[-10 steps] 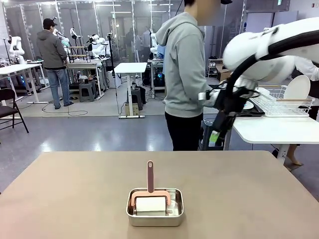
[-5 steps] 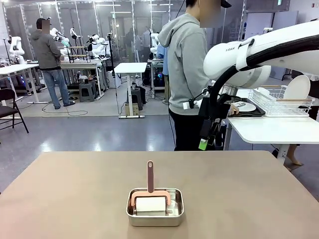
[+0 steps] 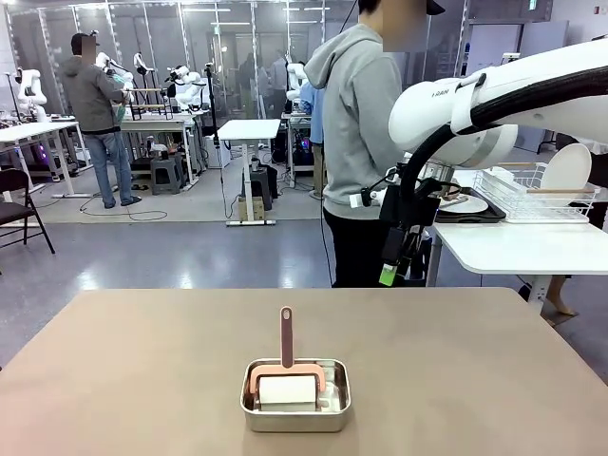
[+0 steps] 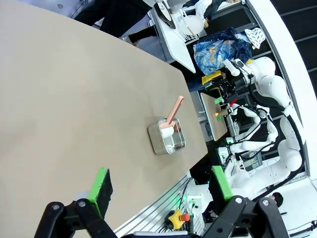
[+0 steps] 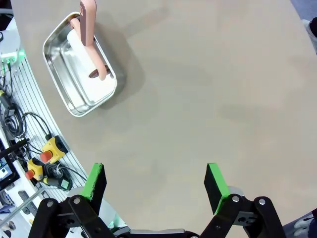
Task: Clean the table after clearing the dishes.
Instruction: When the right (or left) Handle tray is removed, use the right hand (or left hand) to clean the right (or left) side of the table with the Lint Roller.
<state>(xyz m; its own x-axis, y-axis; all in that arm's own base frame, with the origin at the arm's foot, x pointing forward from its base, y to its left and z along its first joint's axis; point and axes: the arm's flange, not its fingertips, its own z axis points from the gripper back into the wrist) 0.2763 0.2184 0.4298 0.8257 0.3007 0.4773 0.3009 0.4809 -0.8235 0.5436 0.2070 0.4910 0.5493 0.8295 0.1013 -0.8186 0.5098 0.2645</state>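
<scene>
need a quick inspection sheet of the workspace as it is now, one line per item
surface: table, tan top, one pan on it
job's things: white plate on a dark tray, off on the white side table
also for the job: steel pan holding a pink-handled tool
grippers: left gripper open, holding nothing; right gripper open, holding nothing, above the table
cables: cables beside a yellow button box, past the table's edge
surroundings: person in grey hoodie at the side table; wire rack
</scene>
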